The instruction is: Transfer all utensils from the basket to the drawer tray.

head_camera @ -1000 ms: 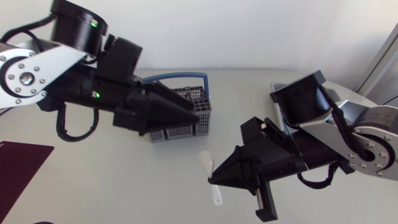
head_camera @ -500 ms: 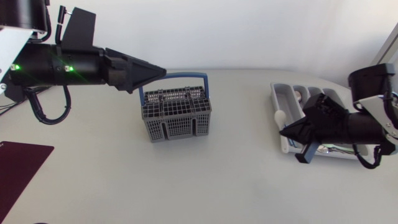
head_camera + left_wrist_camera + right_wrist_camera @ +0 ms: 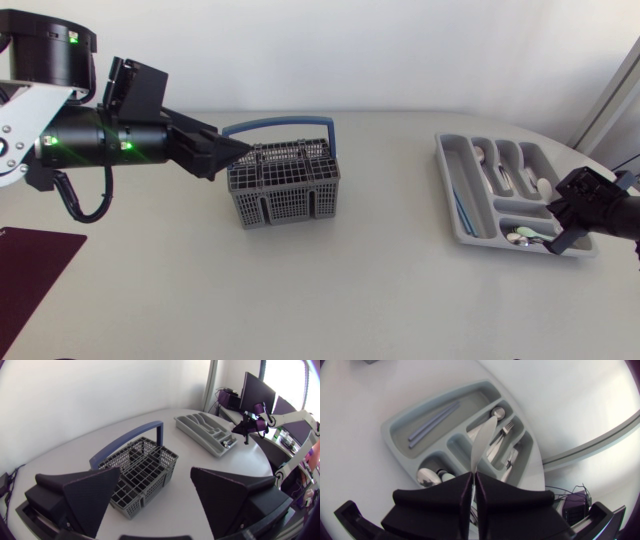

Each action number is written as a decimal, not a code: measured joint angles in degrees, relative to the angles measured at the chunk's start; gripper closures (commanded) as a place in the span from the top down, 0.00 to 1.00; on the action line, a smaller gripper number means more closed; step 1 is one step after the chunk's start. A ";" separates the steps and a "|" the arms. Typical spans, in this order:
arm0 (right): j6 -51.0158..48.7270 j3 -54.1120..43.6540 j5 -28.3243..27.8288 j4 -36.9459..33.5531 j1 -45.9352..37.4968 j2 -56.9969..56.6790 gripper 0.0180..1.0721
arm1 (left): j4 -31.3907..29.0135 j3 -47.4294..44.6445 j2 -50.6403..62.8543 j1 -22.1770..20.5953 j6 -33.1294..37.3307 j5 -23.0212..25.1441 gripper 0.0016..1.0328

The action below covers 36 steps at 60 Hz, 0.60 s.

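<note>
White spoon (image 3: pixel 481 440) sits clamped in the right jaws, which are pressed together on its near end, above the grey tray (image 3: pixel 395 425). A second ago the right arm (image 3: pixel 610 215) held it low over the middle of the bench, in front of the basket (image 3: pixel 285 195). Half a second ago it was at the tray's near side. Now the arm has drawn back to the tray's near right corner, at the bench edge. The left arm (image 3: pixel 100 140) was stretched across the basket a second ago, then moved off to the left. Now its tip is at the basket's left corner, beside the blue handle (image 3: pixel 280 125). The left jaws stand wide apart with nothing between them, and the basket lies ahead of them.

A dark red mat (image 3: pixel 30 270) lies at the bench's left edge. In the tray, two lilac sticks (image 3: pixel 432 422) fill the long compartment, and metal cutlery (image 3: pixel 500 435) lies in the others.

The spoon's long axis runs straight out ahead of the right jaws. Its free end points across the tray's middle compartments. From above, it shows beyond the right jaws.
</note>
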 measured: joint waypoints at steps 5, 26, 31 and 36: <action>-1.60 -0.63 1.70 5.20 -2.03 4.52 0.09 | 0.00 -0.81 -0.02 0.42 1.11 -2.03 0.95; -6.23 -2.80 8.22 20.15 -3.54 14.95 0.10 | 0.13 -4.20 -0.57 4.66 3.50 -3.76 0.95; -6.86 -3.54 9.18 20.70 -3.52 15.74 0.27 | 0.33 -5.31 -0.63 5.33 4.26 -3.76 0.95; -7.26 -4.22 9.60 20.94 -3.48 15.67 0.49 | 0.46 -5.95 -0.63 6.01 4.48 -3.76 0.95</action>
